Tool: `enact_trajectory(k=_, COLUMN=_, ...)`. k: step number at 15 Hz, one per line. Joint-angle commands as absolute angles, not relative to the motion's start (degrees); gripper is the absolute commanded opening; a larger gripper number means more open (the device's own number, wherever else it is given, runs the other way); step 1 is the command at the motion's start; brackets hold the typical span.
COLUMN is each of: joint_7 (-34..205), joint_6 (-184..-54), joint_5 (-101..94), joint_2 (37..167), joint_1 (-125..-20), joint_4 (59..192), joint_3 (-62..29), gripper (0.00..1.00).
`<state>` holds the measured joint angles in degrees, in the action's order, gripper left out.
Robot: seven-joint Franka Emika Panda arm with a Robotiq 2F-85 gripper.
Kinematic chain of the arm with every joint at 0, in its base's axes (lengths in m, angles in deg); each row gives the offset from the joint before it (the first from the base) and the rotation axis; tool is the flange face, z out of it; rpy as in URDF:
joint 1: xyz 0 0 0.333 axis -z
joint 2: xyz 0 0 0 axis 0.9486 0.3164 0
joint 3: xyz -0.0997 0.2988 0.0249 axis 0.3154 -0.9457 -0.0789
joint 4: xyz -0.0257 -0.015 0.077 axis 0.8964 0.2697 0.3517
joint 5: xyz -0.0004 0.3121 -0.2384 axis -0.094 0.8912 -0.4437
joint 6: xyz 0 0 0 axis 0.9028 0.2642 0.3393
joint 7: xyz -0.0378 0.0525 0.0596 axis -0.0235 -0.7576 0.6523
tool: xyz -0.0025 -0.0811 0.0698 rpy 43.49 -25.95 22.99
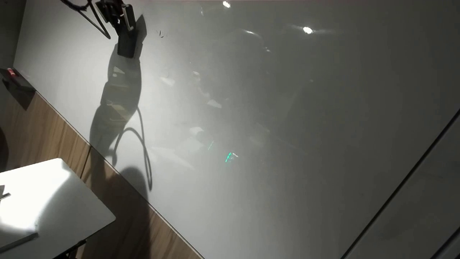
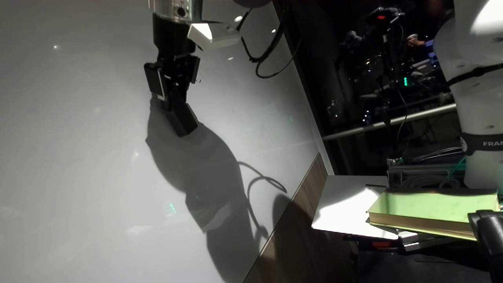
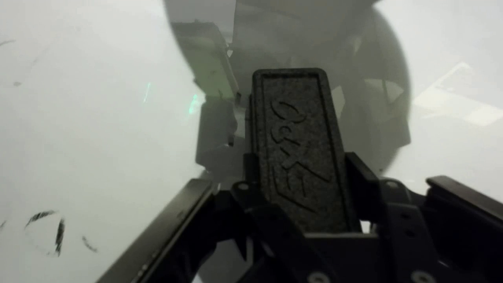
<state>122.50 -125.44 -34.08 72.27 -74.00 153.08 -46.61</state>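
Black claw (image 3: 302,169), speckled dark grey eraser (image 3: 296,145), greyish-white board (image 1: 287,126), black marks (image 3: 60,237), brown wood-grain panel (image 1: 54,136)

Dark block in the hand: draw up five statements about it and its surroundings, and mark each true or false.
1. The hand grips a dark block. True.
2. The block's face in the wrist view is unmarked. False: it bears engraved marks.
3. Black strokes show on the white board. True.
4. Nothing red shows in the exterior views. False: a red item rests on a dark ledge.
5. A shadow falls across the board in both exterior views. True.
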Motion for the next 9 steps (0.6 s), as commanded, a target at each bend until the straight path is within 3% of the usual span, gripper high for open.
enact_trajectory(k=1, joint_7=124.6, joint_6=-127.2, joint_5=-39.2, joint_2=76.9, joint_1=-73.8, joint_4=151.9, joint_3=-44.1, gripper=0.30)
enact_trajectory(k=9, joint_7=123.2, joint_6=-128.0, joint_5=-40.2, joint_2=76.3, joint_1=-73.0, joint_4=153.5, joint_3=-38.0, gripper=0.30)
